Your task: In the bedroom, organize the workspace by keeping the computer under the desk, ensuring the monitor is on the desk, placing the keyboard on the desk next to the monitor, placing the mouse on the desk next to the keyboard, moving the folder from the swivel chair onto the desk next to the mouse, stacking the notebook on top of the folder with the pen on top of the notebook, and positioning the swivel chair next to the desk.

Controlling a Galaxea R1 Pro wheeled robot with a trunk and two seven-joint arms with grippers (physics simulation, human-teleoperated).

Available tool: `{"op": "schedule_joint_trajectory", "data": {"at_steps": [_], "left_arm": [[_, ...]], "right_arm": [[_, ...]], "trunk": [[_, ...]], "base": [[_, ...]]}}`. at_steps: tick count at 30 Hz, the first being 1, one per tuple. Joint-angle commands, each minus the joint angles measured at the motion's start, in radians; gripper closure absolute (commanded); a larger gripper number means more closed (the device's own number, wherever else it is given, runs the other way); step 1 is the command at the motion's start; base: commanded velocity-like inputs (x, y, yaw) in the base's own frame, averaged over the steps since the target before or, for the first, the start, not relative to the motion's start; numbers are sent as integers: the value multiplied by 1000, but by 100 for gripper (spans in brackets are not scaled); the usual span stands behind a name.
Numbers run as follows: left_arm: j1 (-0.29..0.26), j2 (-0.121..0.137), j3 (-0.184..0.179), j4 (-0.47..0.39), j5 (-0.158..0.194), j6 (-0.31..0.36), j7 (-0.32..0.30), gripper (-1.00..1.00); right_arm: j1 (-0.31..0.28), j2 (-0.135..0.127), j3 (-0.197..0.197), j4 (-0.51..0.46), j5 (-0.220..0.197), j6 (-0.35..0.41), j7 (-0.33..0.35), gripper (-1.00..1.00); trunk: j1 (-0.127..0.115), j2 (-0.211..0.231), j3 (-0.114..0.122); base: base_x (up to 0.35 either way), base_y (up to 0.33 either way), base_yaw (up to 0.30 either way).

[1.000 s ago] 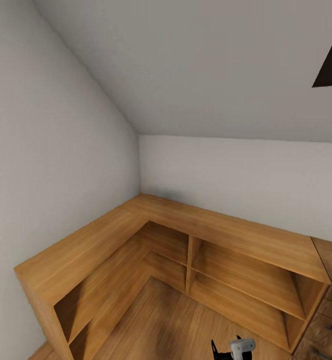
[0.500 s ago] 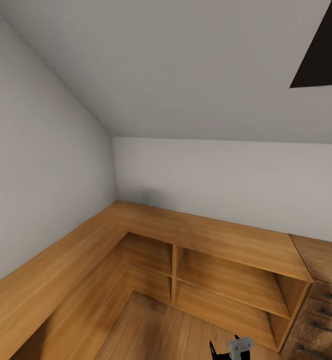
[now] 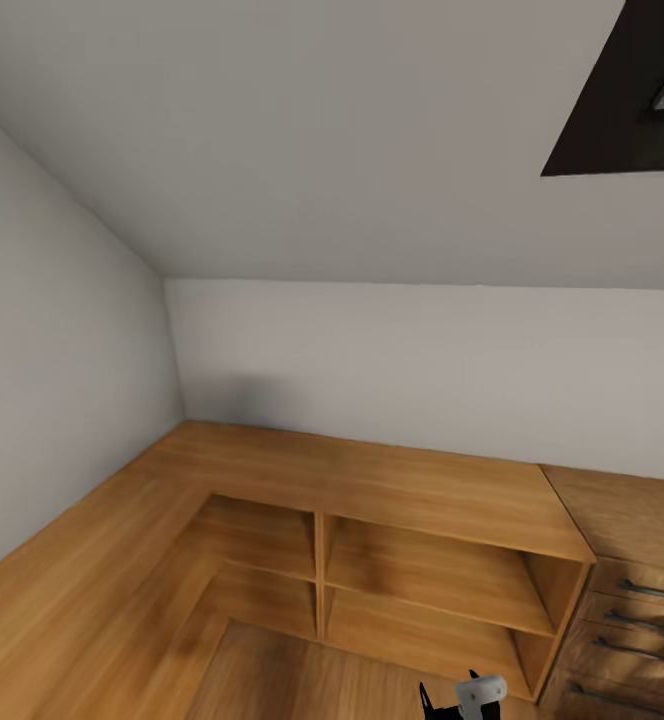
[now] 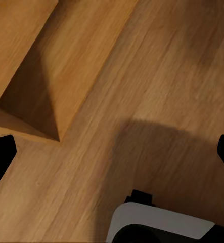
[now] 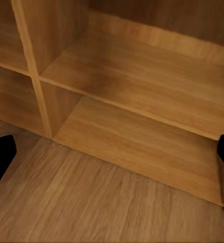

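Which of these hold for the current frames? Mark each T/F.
1. A wooden L-shaped shelf unit sits in the wall corner. True.
2. Books are stacked on the shelf top. False: the top is bare.
3. A drawer chest with dark handles stands at the shelf's right end. True.
4. The right gripper is shut on a pen. False: its fingertips stand wide apart with nothing between them.
5. The left gripper faces wooden floor. True.
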Motion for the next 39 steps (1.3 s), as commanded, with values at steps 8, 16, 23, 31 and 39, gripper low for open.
{"op": "schedule_joint_trajectory", "data": {"at_steps": [8, 16, 23, 31, 39], "left_arm": [[0, 1, -9, -2, 9, -2, 7, -100], [0, 1, -9, -2, 9, -2, 7, -100], [0, 1, -9, -2, 9, -3, 7, -100], [0, 2, -7, -2, 11, -3, 7, -100], [0, 1, -7, -2, 11, -3, 7, -100]], "right_arm": [[-1, 4, 7, 1, -3, -1, -8, -100], [-1, 3, 4, -3, -8, -1, -11, -100], [-1, 2, 4, -5, -8, -1, -10, -100], [-1, 2, 4, -5, -5, -1, -11, -100], [-1, 2, 5, -5, -4, -1, -10, -100]], "trunk": [[0, -1, 0], [0, -1, 1], [0, -1, 1], [0, -1, 1], [0, -1, 1]], "base": [[32, 4, -205], [2, 0, -57], [0, 0, -242], [78, 0, -292], [218, 0, -295]]}}
